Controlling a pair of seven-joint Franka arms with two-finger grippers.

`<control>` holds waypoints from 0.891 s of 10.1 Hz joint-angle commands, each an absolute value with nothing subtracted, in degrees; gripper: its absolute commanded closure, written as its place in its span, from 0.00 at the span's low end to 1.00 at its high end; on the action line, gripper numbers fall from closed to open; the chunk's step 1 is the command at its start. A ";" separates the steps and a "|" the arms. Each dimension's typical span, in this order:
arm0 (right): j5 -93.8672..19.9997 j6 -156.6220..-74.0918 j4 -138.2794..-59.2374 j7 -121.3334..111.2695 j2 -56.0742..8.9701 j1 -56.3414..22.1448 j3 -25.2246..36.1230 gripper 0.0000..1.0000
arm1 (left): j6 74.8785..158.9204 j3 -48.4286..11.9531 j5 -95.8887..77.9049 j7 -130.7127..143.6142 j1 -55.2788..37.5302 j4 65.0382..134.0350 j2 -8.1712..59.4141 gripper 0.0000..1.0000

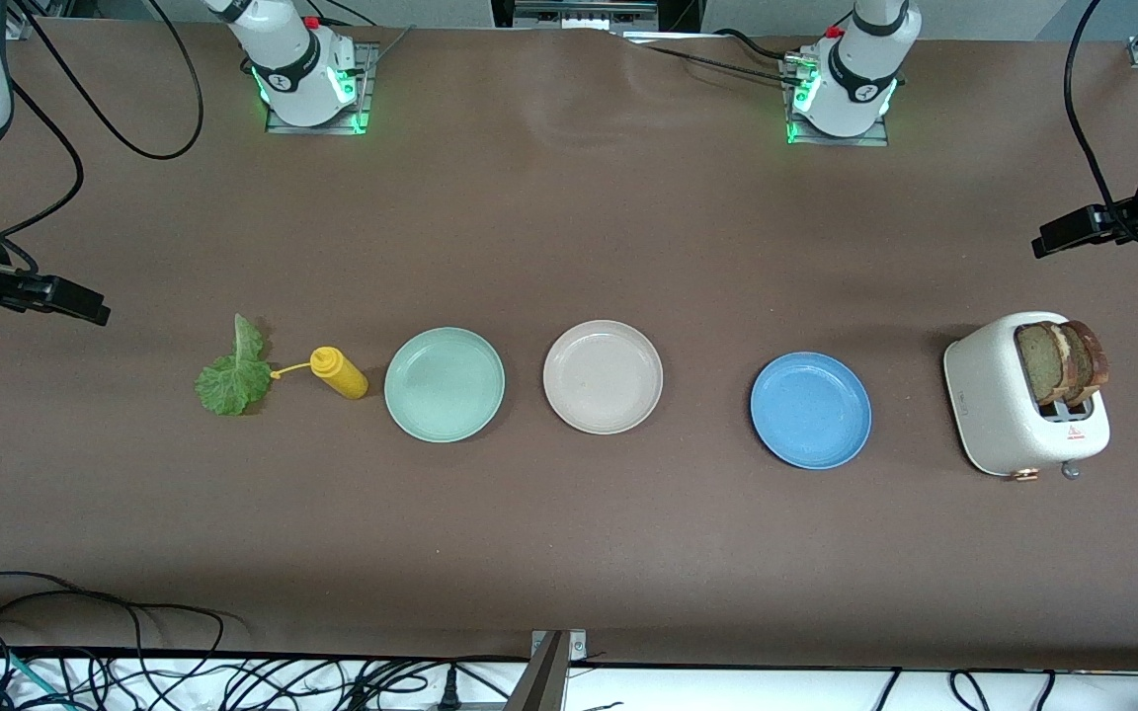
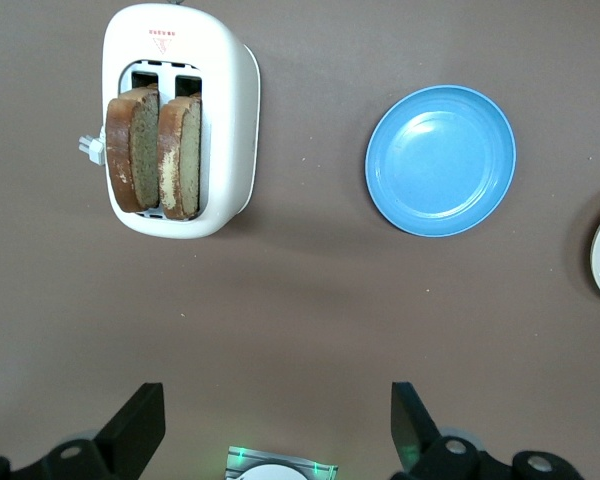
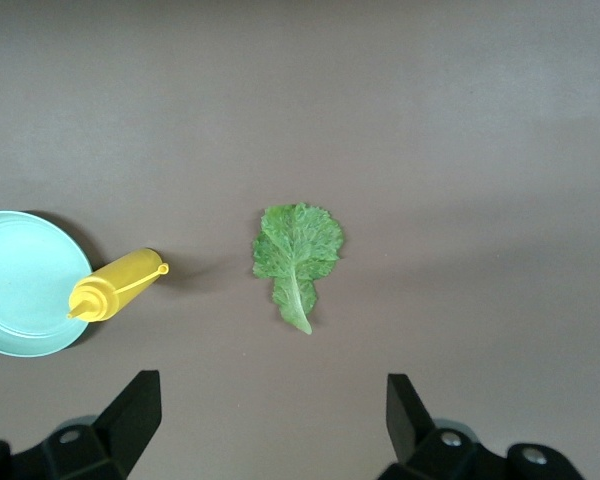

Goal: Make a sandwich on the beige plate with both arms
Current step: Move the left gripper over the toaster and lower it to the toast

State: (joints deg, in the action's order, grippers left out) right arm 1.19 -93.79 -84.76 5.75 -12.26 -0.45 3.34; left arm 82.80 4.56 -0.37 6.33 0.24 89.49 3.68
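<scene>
Two slices of brown-crusted bread (image 1: 1063, 360) stand upright in the slots of a white toaster (image 1: 999, 395) at the left arm's end of the table; they also show in the left wrist view (image 2: 155, 150). A green lettuce leaf (image 1: 231, 375) lies flat at the right arm's end, also in the right wrist view (image 3: 298, 250). The beige plate (image 1: 603, 376) sits empty in the middle of the row. My left gripper (image 2: 275, 392) is open and empty, high over bare table by the toaster. My right gripper (image 3: 270, 380) is open and empty, high over bare table by the lettuce.
A mint-green plate (image 1: 445, 383) and a blue plate (image 1: 810, 410) flank the beige plate, both empty. A yellow squeeze bottle (image 1: 340, 372) lies on its side between the lettuce and the mint plate. Cables hang along the table edge nearest the front camera.
</scene>
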 commanded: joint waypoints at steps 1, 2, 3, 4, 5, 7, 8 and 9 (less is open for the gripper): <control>0.44 -93.78 -85.61 5.54 -11.51 -0.44 3.43 0.00 | 82.18 4.31 -0.35 5.98 0.62 87.45 5.36 0.00; 0.35 -93.69 -85.61 5.45 -11.51 -0.44 3.43 0.00 | 82.18 4.31 -0.35 5.89 0.70 87.45 6.06 0.00; 0.35 -93.60 -85.61 5.36 -11.43 -0.35 3.51 0.00 | 83.83 4.65 -0.26 5.80 1.31 87.63 7.28 0.00; 0.35 -93.60 -85.61 5.36 -11.43 -0.35 3.52 0.00 | 86.02 4.57 -0.18 5.80 1.75 88.85 7.29 0.00; 0.35 -93.60 -85.61 5.80 -11.43 -0.35 3.52 0.00 | 85.87 4.74 -0.26 5.45 2.98 88.94 8.17 0.00; 0.35 -93.60 -85.61 5.36 -11.43 -0.35 3.60 0.00 | 87.26 5.10 -0.44 0.21 5.44 88.68 10.01 0.00; 0.35 -93.60 -85.61 5.27 -11.43 -0.35 3.60 0.00 | 91.97 5.18 -0.35 -2.87 6.23 91.64 9.76 0.00; 0.35 -93.60 -85.61 5.10 -11.43 -0.26 3.60 0.00 | 96.81 5.19 -0.44 -4.99 6.68 95.24 9.15 0.00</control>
State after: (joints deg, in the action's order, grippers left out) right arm 1.19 -93.73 -84.77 5.76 -12.26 -0.39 3.43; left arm 91.48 5.28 -0.37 -0.90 5.85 91.20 9.74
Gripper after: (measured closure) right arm 0.000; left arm 0.000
